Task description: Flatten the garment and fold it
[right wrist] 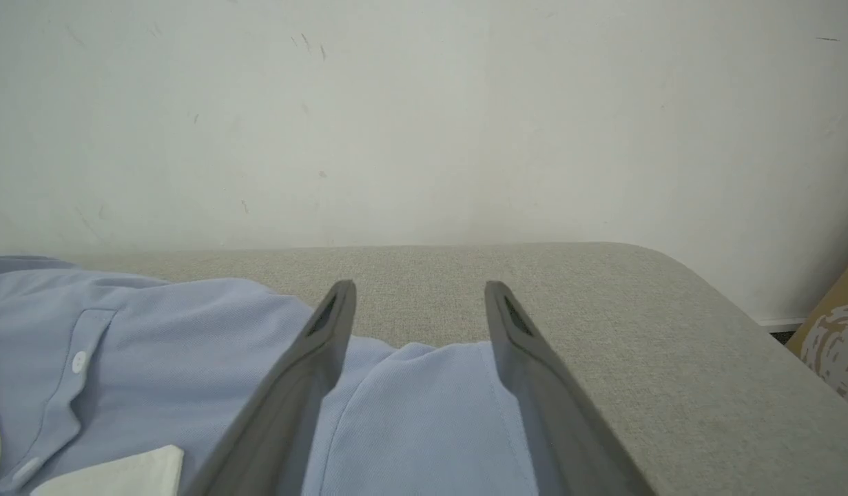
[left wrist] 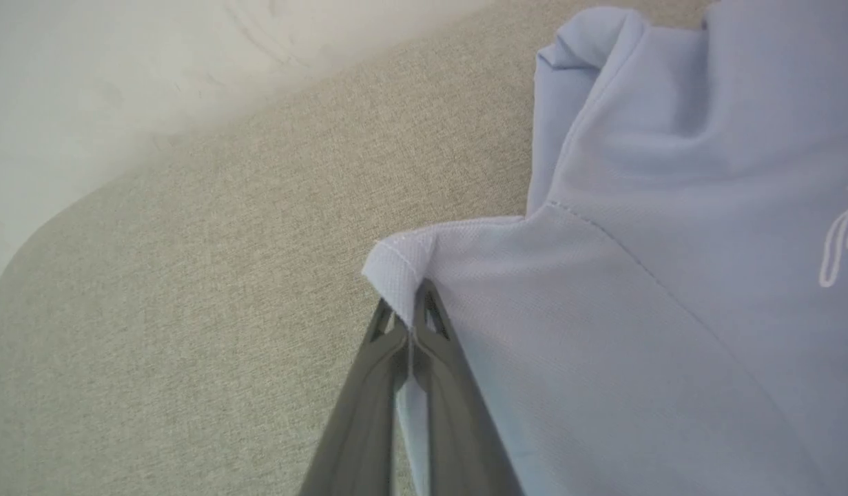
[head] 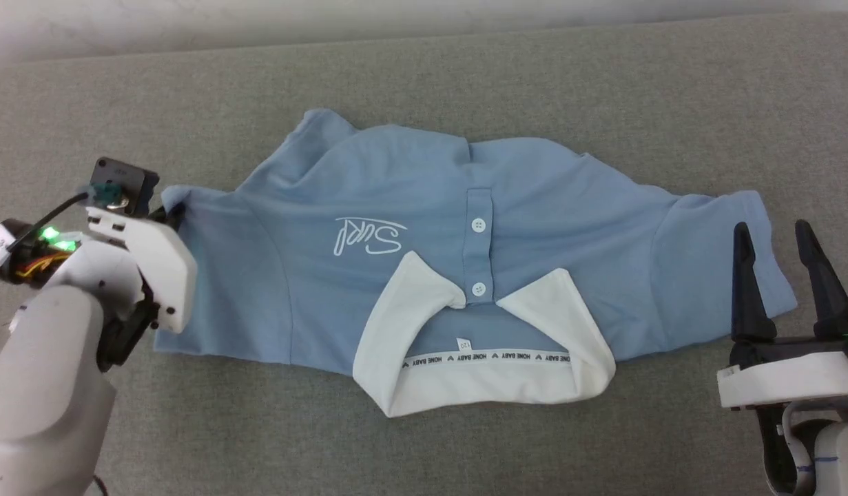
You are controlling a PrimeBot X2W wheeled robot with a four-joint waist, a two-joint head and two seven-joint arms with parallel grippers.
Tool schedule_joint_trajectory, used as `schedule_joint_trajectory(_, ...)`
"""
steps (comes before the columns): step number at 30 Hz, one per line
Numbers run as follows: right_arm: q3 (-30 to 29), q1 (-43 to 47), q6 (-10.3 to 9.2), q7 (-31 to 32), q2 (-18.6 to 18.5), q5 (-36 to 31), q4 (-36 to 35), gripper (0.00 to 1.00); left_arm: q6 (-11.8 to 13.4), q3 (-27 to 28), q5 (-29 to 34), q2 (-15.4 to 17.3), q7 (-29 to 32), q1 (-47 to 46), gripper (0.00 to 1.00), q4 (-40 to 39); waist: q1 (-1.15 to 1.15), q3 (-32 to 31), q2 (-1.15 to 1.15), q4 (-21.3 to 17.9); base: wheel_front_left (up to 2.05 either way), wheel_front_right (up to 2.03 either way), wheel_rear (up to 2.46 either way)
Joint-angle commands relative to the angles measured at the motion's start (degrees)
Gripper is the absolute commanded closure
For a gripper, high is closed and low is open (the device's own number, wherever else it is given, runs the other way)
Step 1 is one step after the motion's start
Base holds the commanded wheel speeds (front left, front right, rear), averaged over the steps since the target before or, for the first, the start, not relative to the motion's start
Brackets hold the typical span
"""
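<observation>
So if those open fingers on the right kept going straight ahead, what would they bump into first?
Probably nothing close: the right fingers point out over the shirt's sleeve and the grey cushion towards the white wall. How low they ride is unclear, so they might graze the sleeve.

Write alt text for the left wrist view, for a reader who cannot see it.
The left gripper, shut, pinches the hemmed sleeve corner of the light blue garment between its two dark fingers. The shirt spreads to the right over a beige fabric surface, a pale wall beyond.
</observation>
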Motion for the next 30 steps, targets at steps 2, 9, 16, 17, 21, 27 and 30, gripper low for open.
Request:
schedule_joint_trajectory(2, 0.35, -0.55, -0.05, -0.07, 0.17, -0.23, 0.65, 0.0, -0.34, -1.16, -0.56, -0.33, -1.56, -1.4, 0.0, 2.57, -0.01, -0.43, 0.0, 0.18, 0.0, 0.0, 0.0)
schedule_joint_trajectory(9, 0.74, -0.02, -0.05, 0.19, 0.17, 0.0, 1.94, 0.0, 1.92, 1.39, -3.87, -3.26, -8.73, 1.45, 0.0, 6.15, -0.01, -2.7, 0.0, 0.77, 0.0, 0.0, 0.0)
schedule_joint_trajectory(16, 0.06, 0.7, -0.05, 0.93, 0.17, -0.1, 1.07, 0.0, 1.49, 2.11, -10.74, -3.03, 2.41, 8.36, 0.0, 1.24, -0.01, -2.91, 0.0, 1.8, 0.0, 0.0, 0.0)
schedule_joint_trajectory(17, 0.02, 0.63, -0.05, 1.02, 0.17, -0.1, 0.88, 0.0, 1.65, 1.84, -11.02, -2.29, 5.12, 9.02, 0.0, -0.17, -0.01, -2.7, 0.0, 1.89, 0.0, 0.0, 0.0)
schedule_joint_trajectory(21, 0.38, 0.21, -0.05, 1.05, 0.17, 0.4, 0.71, 0.0, 3.73, 1.3, -11.14, 0.4, 13.95, 10.95, 0.0, -5.53, -0.01, -1.54, 0.0, 1.73, 0.0, 0.0, 0.0)
schedule_joint_trajectory(27, 1.04, -0.36, -0.05, 0.46, 0.17, 1.27, 1.63, 0.0, 6.26, 1.77, -13.34, 2.56, 23.47, 13.84, 0.0, -10.88, -0.01, -0.01, 0.0, 0.81, 0.0, 0.0, 0.0)
schedule_joint_trajectory(30, 1.04, -0.59, -0.05, 0.08, 0.17, 1.53, 2.24, 0.0, 6.81, 2.14, -14.72, 3.31, 26.47, 15.19, 0.0, -12.99, -0.01, 0.31, 0.0, 0.42, 0.0, 0.0, 0.0)
